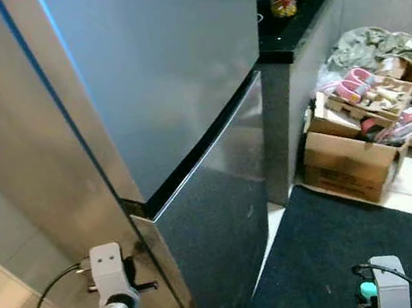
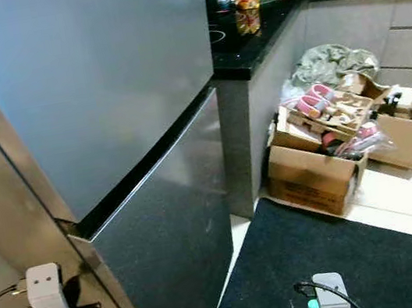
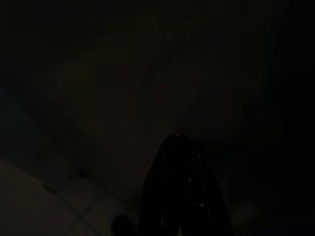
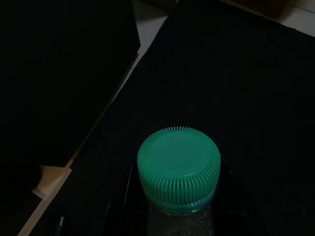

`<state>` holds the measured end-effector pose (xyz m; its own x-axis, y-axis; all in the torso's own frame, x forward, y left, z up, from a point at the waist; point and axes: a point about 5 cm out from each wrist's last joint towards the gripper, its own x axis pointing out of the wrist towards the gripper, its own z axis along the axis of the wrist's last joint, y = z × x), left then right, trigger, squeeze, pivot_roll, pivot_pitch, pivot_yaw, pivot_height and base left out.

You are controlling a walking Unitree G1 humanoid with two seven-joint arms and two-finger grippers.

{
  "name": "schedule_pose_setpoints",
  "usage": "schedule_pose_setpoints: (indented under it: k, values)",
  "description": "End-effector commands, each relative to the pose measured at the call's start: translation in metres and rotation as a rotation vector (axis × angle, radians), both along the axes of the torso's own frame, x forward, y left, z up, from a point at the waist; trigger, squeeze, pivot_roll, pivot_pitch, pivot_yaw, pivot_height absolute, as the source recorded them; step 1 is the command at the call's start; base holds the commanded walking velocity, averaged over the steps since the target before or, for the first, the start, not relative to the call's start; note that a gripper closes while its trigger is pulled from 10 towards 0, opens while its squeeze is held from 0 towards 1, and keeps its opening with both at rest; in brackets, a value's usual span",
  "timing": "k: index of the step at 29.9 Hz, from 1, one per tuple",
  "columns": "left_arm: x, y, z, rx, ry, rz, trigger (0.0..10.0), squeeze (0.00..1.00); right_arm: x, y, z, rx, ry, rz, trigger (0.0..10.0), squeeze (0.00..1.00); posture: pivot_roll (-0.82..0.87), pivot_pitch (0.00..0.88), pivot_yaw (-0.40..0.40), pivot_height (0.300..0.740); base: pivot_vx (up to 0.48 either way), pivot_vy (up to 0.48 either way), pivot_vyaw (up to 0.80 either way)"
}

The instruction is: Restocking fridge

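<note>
Steel fridge [image 1: 164,90] stands shut beside the black worktop [image 2: 251,44]. Right tool [image 4: 177,216] pinches a green-capped bottle [image 4: 178,169] over the dark mat [image 1: 347,241]; left tool [image 3: 179,196] state unclear. No writing is readable.

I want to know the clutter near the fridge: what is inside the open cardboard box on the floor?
The cardboard box holds pink shoes, pale wooden pieces and plastic wrap. Whatever lies deeper stays covered by these things.
</note>
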<state>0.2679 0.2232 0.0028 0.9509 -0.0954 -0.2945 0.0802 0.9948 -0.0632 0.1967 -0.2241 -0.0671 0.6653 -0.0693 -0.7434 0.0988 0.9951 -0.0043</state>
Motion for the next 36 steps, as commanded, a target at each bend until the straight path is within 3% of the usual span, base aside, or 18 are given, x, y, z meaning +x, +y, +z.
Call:
schedule_pose_setpoints:
  k: [1, 6, 17, 28, 29, 31, 32, 33, 36]
  values:
    - [0.009, -0.026, 0.006, -0.024, -0.038, -0.149, 10.0, 0.00, 0.001, -0.002, 0.001, 0.002, -0.004, -0.006, 10.0, 0.00, -0.11, 0.011, 0.014, 0.740, 0.000, 0.000, 0.00]
    - [0.004, -0.032, 0.005, 0.006, -0.040, -0.273, 10.0, 0.00, 0.001, -0.002, 0.001, 0.000, -0.005, -0.005, 10.0, 0.00, -0.11, 0.012, 0.011, 0.740, 0.000, 0.000, 0.00]
    - [0.003, -0.041, 0.008, -0.012, -0.045, -0.403, 10.0, 0.00, 0.002, -0.002, 0.002, -0.003, -0.005, 0.000, 10.0, 0.00, -0.11, 0.013, 0.008, 0.740, 0.000, 0.000, 0.00]
    - [0.012, -0.056, 0.015, -0.034, -0.064, -0.439, 10.0, 0.00, 0.001, -0.002, 0.001, 0.000, -0.004, -0.003, 10.0, 0.00, -0.11, 0.019, 0.013, 0.740, 0.000, 0.000, 0.00]
    - [0.012, -0.056, 0.014, -0.040, -0.057, -0.442, 10.0, 0.19, 0.001, -0.002, 0.001, 0.000, -0.004, -0.003, 10.0, 0.00, -0.11, 0.018, 0.013, 0.740, 0.000, 0.000, 0.00]
    - [0.012, -0.056, 0.014, -0.042, -0.054, -0.443, 10.0, 0.19, 0.001, -0.002, 0.001, 0.000, -0.004, -0.003, 10.0, 0.00, -0.11, 0.018, 0.013, 0.740, 0.000, 0.000, 0.00]
    - [0.013, -0.056, 0.014, -0.053, -0.048, -0.441, 10.0, 0.74, 0.001, -0.002, 0.001, 0.000, -0.004, -0.003, 10.0, 0.00, -0.11, 0.018, 0.011, 0.740, 0.000, 0.000, 0.00]
    - [0.013, -0.056, 0.014, -0.065, -0.043, -0.441, 10.0, 1.00, 0.001, -0.002, 0.001, -0.001, -0.004, -0.003, 10.0, 0.00, -0.11, 0.018, 0.011, 0.740, 0.000, 0.000, 0.00]
    - [0.015, -0.059, 0.016, -0.104, -0.040, -0.460, 10.0, 1.00, 0.001, -0.002, 0.001, -0.001, -0.005, -0.003, 10.0, 0.00, -0.11, 0.018, 0.011, 0.740, 0.000, 0.000, 0.00]
